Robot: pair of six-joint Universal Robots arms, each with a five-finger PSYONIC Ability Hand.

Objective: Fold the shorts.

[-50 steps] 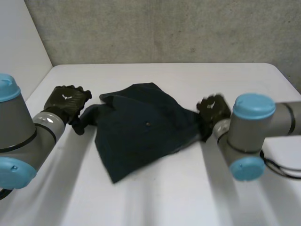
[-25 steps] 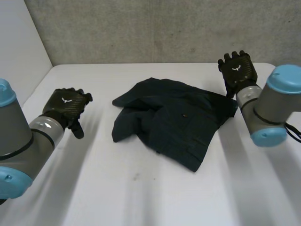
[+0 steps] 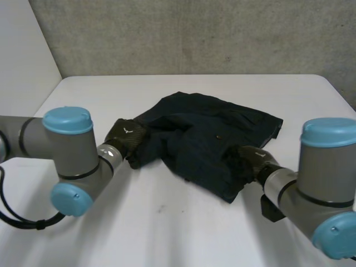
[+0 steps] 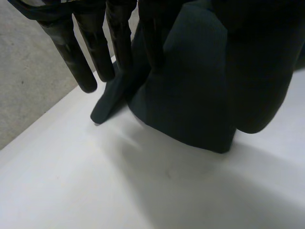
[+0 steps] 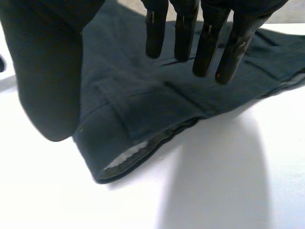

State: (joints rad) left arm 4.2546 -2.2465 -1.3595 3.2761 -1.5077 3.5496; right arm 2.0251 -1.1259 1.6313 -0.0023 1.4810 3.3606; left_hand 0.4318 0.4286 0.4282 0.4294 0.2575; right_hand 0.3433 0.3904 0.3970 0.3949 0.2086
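Dark shorts [image 3: 211, 139] sit crumpled, roughly mid-counter [image 3: 167, 228], rumpled and only loosely doubled, not yet a clean fold. The heap looks the same shape as half a second ago, so nothing has been dragged since. What changed is the hands. Both were clear of the cloth then, the left one out to the side and the right one raised by the far right corner. Now both have come in.

The left hand [image 3: 125, 138] is on the shorts' left edge, where a bunched fold sticks out. In its wrist view the fingers [image 4: 76, 57] are straight and released, hanging beside the raised fold [image 4: 190, 95] with the thumb [image 4: 262, 71] on the other side. The fold is bracketed, nothing clamped on it that I can see.

The right hand [image 3: 249, 160] is over the near right corner. Its fingers [image 5: 205, 43] are also straight and relaxed, hovering above the fabric. The hem [image 5: 133, 152] lies just under the palm, its pale inner lining showing, and the thumb [image 5: 47, 71] is off to one side.

My read: this is a fresh reach after a let-go, both hands lining up new grab points, and the fold itself is barely started. Next they need to close on edge and corner — the thick left bunch may take in several layers at once, so the spread could come out uneven.
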